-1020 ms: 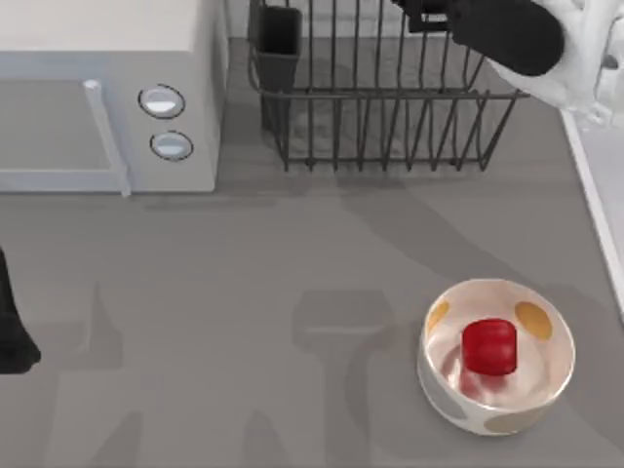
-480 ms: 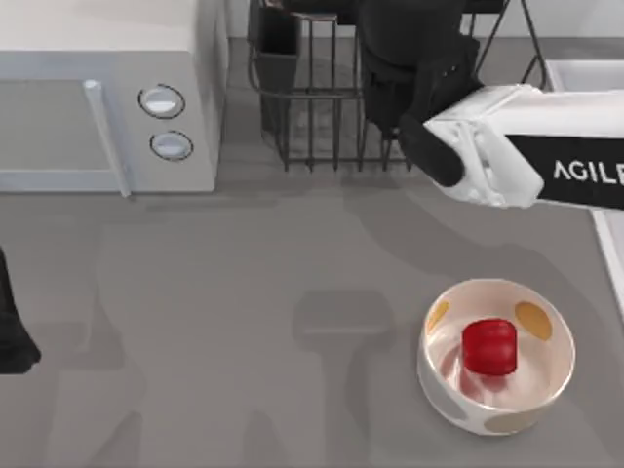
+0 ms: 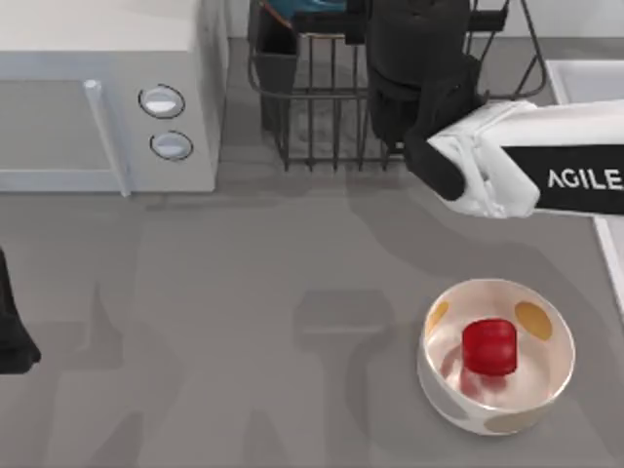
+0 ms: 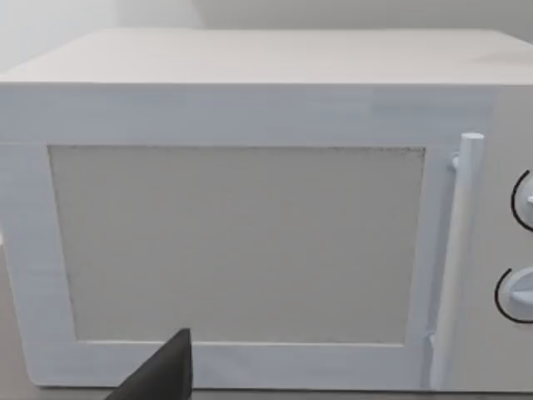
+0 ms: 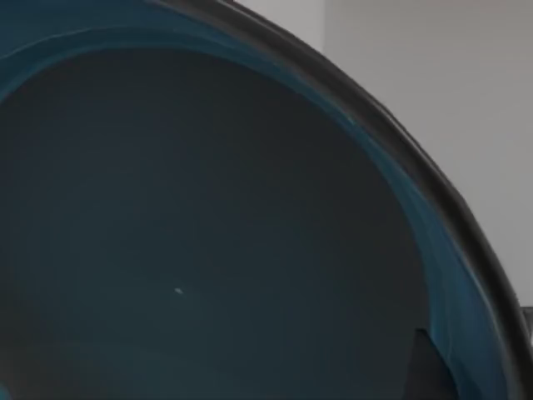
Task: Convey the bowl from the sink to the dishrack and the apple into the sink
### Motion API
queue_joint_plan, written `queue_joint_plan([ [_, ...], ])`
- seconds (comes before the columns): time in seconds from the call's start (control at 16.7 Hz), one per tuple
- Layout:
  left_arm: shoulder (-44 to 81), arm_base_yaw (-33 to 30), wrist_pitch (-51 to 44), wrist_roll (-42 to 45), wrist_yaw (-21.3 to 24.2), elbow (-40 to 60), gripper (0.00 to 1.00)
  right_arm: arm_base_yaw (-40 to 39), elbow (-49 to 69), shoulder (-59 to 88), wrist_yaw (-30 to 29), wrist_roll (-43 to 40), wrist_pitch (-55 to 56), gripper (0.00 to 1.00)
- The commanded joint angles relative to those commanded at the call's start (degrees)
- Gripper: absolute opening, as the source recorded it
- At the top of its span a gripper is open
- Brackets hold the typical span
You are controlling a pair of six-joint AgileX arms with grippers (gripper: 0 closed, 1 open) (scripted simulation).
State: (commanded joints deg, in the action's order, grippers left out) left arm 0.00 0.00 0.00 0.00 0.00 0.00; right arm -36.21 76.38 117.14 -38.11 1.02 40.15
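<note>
The teal-blue bowl (image 3: 314, 10) shows as a sliver at the back of the dishrack (image 3: 312, 107). My right gripper (image 3: 363, 18) reaches over the rack from the right and is shut on the bowl. In the right wrist view the bowl's dark teal inside (image 5: 208, 233) looms close, with one dark fingertip (image 5: 431, 368) at its rim. The red apple (image 3: 487, 346) lies inside the cream spotted bowl (image 3: 458, 405) at the front right. The sink's pale rim (image 3: 585, 70) runs along the right edge. My left gripper (image 3: 10, 331) is parked at the far left.
A white microwave (image 3: 107, 58) with two round knobs stands at the back left, and its door (image 4: 233, 242) faces the left wrist camera. A black utensil cup (image 3: 278, 44) sits at the rack's left corner. Bare grey tabletop (image 3: 244, 292) lies between the microwave and the spotted bowl.
My right arm has swung from the back right corner to above the dishrack, bringing the teal bowl into view at the rack's back. The apple and the left arm have not moved.
</note>
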Motion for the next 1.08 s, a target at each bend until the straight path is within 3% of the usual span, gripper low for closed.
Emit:
queue_joint_plan([
  [0.72, 0.0, 0.0, 0.0, 0.0, 0.0, 0.0, 1.0, 0.0, 0.0, 0.0, 0.0, 0.0, 0.0, 0.98],
  [1.08, 0.0, 0.0, 0.0, 0.0, 0.0, 0.0, 1.0, 0.0, 0.0, 0.0, 0.0, 0.0, 0.0, 1.0],
])
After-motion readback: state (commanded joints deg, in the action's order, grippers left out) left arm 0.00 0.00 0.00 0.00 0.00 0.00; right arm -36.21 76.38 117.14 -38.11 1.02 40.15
